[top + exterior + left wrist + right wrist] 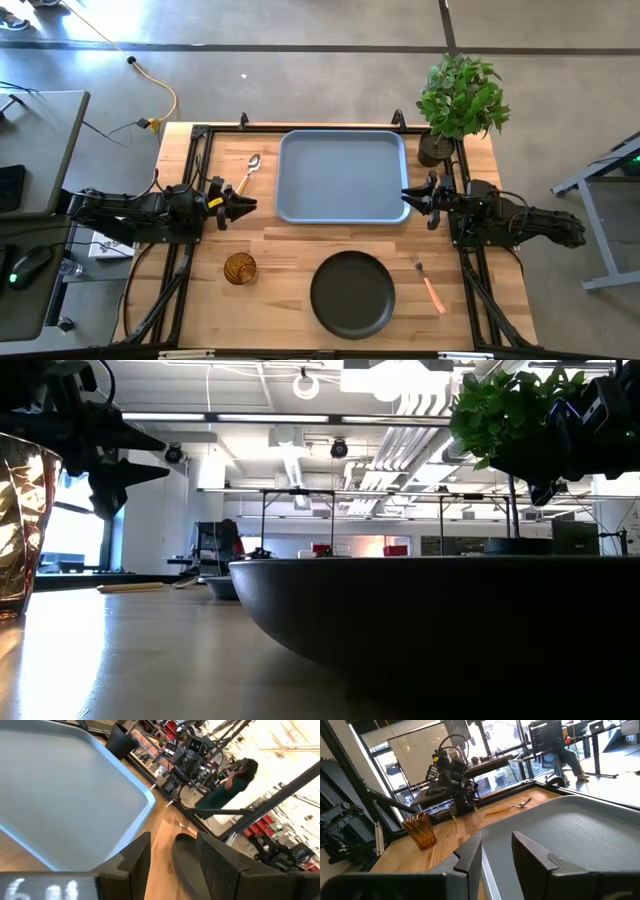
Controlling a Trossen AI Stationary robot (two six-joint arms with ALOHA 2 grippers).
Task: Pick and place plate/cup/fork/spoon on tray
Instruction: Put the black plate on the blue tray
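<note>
The left gripper [243, 206] hovers at the table's 9 o'clock side with its fingers [134, 865] parted by a narrow gap and holding nothing. The right gripper [408, 196] mirrors it at the 3 o'clock side, its fingers [470, 854] likewise slightly apart and empty.

Only the high view shows the whole layout. The tray [343, 176] lies between the two grippers toward 12 o'clock, bare, its near corners just beside both sets of fingertips. The spoon [248, 173] lies at about 1 o'clock from the left gripper, just outside the tray's left rim. The cup [239, 268] stands at 6 o'clock from the left gripper, and the plate [352, 293] sits to the right of the cup, at the table's 6 o'clock edge. The fork [429, 285] lies at 6 o'clock from the right gripper, just right of the plate, tines toward the tray.

The low view adds little layout: the plate's dark wall fills it, with the cup at its left edge. The right wrist view shows the cup upright, and the spoon beyond the tray. A potted plant [459, 101] stands at the table's 1 o'clock corner, beside the tray and behind the right gripper. The left wrist view shows a person [231, 785] in the room beyond the table.
</note>
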